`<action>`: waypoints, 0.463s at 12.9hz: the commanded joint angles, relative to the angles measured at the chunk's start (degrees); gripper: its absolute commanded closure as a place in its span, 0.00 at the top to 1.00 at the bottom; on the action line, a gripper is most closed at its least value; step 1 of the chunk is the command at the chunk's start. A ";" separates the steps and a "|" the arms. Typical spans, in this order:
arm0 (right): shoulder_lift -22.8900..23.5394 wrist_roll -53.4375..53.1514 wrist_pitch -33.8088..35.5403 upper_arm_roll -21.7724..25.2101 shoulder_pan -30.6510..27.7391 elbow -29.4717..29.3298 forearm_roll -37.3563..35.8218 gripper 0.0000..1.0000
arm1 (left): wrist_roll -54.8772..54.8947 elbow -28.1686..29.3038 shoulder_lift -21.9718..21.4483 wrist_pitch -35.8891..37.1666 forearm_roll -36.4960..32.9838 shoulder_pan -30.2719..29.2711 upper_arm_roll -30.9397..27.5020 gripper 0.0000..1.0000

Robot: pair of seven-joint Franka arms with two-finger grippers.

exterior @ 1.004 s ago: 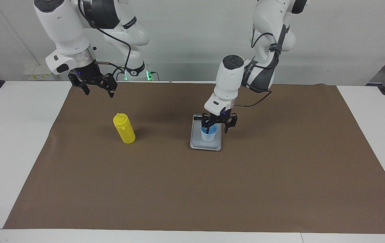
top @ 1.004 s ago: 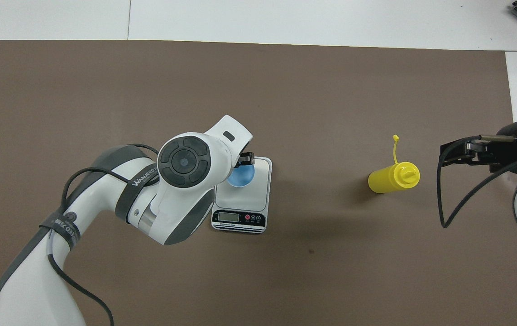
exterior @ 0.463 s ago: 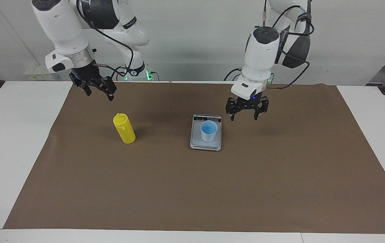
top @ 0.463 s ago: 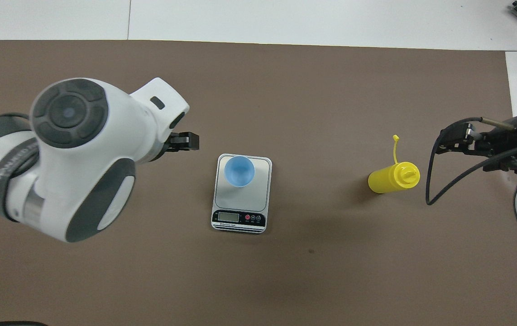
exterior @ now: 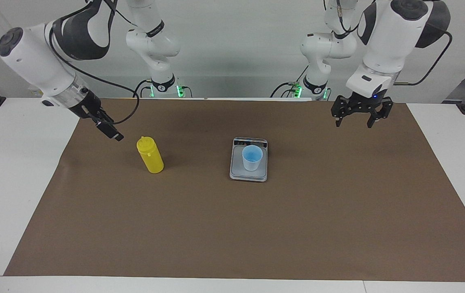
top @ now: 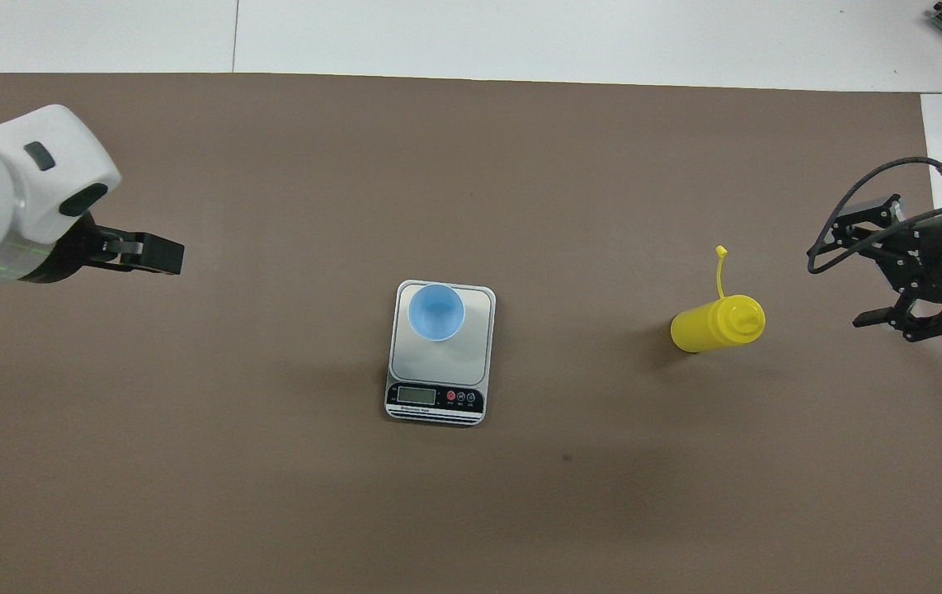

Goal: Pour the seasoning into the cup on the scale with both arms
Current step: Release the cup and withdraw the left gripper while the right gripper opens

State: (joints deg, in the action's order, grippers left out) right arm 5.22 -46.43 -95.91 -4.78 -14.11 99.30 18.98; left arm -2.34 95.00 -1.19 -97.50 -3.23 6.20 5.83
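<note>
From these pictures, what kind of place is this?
Probably a robotics lab: two white jointed robot arms stand at a white table covered with brown paper, before a bare wall.

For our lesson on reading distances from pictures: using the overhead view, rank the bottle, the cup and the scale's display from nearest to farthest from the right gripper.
1. Bottle: upright on the mat beside the open right gripper, toward the right arm's end.
2. Cup: mid-table, on the scale's plate.
3. Scale's display: at the scale's end nearest the robots. The display and cup are almost too close to call.
</note>
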 commanded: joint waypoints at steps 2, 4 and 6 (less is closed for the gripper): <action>6.80 -6.13 -0.95 -0.66 -2.76 -0.25 5.54 1.00 | 7.15 -1.67 0.49 2.14 0.77 -5.66 0.68 1.00; 10.58 -6.12 -1.12 -0.58 -3.38 0.10 10.61 1.00 | 7.70 -1.48 0.31 3.36 0.86 -6.38 0.68 1.00; 12.35 -6.12 -1.30 -0.58 -4.00 1.15 11.78 1.00 | 7.70 -2.27 0.49 5.82 1.12 -6.38 0.77 1.00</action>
State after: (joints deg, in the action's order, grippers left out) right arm 16.39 -51.46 -96.66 -4.74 -16.89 99.57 28.61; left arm 4.48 94.13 -1.03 -94.65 -3.05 0.43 5.88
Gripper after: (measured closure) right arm 0.000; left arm 0.000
